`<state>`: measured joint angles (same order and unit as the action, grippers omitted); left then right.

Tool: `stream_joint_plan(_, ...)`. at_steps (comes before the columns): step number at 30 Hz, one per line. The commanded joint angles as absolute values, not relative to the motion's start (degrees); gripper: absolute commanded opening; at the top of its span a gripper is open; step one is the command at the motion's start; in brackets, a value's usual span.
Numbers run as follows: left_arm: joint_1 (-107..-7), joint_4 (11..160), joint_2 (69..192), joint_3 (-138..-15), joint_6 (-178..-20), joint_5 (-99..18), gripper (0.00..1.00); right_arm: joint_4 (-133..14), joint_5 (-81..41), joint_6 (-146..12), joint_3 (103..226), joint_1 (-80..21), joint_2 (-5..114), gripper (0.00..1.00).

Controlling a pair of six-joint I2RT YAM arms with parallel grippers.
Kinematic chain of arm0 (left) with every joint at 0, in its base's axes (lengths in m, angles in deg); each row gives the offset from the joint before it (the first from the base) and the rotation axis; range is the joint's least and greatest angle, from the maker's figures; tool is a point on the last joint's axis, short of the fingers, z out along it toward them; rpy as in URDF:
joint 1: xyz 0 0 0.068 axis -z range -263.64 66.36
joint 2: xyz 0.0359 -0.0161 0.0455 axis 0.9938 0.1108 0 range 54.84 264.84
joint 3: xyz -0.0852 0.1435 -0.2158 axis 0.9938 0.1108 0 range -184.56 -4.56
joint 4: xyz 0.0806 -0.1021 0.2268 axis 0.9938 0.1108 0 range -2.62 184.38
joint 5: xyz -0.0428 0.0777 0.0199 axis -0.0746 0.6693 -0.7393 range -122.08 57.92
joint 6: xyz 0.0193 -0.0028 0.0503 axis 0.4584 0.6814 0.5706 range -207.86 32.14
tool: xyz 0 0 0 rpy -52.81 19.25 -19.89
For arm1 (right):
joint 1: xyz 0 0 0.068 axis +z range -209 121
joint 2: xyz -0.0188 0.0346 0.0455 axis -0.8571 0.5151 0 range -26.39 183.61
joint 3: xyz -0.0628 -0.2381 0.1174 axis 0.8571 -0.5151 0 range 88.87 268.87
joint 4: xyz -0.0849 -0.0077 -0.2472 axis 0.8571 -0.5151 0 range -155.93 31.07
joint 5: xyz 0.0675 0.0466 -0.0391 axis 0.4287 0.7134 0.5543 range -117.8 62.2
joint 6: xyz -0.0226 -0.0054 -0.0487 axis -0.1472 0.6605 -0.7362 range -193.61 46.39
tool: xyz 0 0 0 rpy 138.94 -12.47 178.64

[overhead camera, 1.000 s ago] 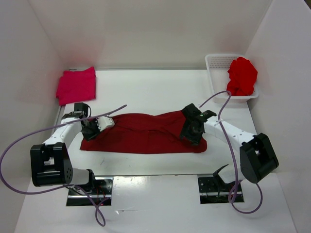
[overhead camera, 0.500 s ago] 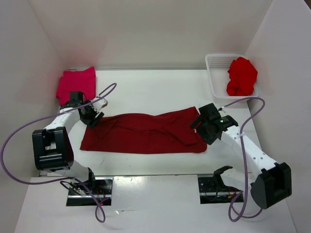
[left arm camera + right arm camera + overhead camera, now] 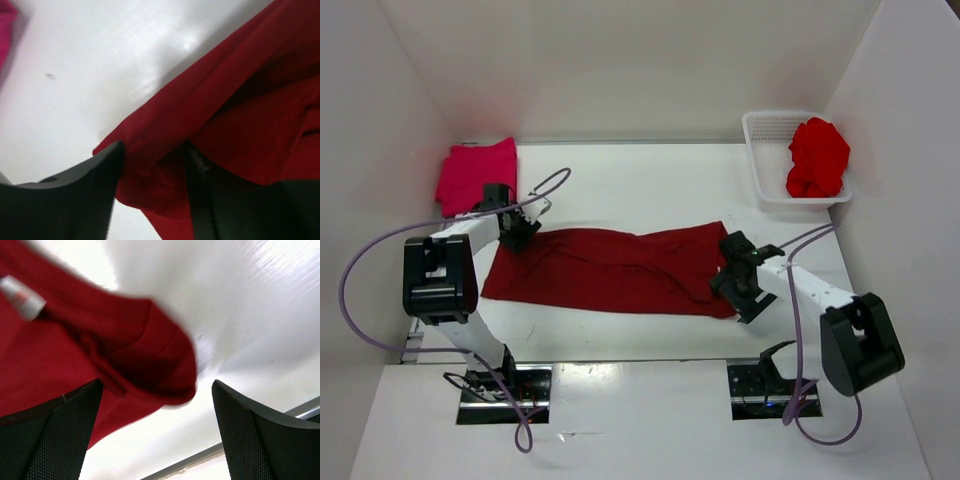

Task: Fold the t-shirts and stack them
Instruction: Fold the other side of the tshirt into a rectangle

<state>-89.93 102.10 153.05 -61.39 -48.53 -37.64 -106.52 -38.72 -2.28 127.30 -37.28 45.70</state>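
- Maroon t-shirt [image 3: 610, 270] lies spread and loosely creased across the middle of the white counter [image 3: 640, 180], its long side running left to right.
- Left tool [image 3: 518, 236] sits at the shirt's far-left corner, fingers apart, with a fold of the cloth edge lying in the gap.
- Right tool [image 3: 728, 275] hangs over the near-right corner, fingers spread wide; a small white tag [image 3: 22, 297] shows on the cloth.
- Pinkish t-shirt [image 3: 477, 175] lies folded at the far left.
- Bright red t-shirt [image 3: 817, 157] is bunched in the white basket [image 3: 767, 128], far right.
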Motion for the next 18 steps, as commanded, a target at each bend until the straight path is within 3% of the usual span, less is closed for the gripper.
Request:
stream_joint_plan(1,-90.8,98.3,156.7,-64.5,-52.3,-34.2,0.57,-102.5,-37.6,-0.1,126.7,-37.4,50.3,0.94)
stream_joint_plan(5,-90.8,99.7,159.9,-67.7,-53.4,-33.1,0.51,-103.0,-39.0,-1.4,128.5,-37.4,54.3,0.85)
stream_joint_plan(8,-90.8,100.2,159.9,-69.1,-54.1,-33.1,0.5,-103.0,-39.0,-2.0,129.0,-37.9,55.0,0.55)
stream_joint_plan(9,-90.8,100.2,159.9,-69.1,-54.1,-33.9,0.5,-102.5,-39.0,-2.0,129.6,-37.9,55.5,0.33)
stream_joint_plan(11,-90.8,101.3,158.7,-69.8,-54.6,-34.5,0.56,-101.7,-38.4,-3.2,129.6,-39.6,55.5,0.08)
stream_joint_plan(12,-90.8,102.4,158.7,-69.8,-54.6,-34.5,0.58,-101.7,-38.4,-3.7,129.6,-40.3,56.3,0.02)
stream_joint_plan(18,-91.9,109.1,155.1,-73.6,-56.0,-42.2,0.74,-103.0,-43.9,-9.8,134.8,-48.8,56.8,0.0)
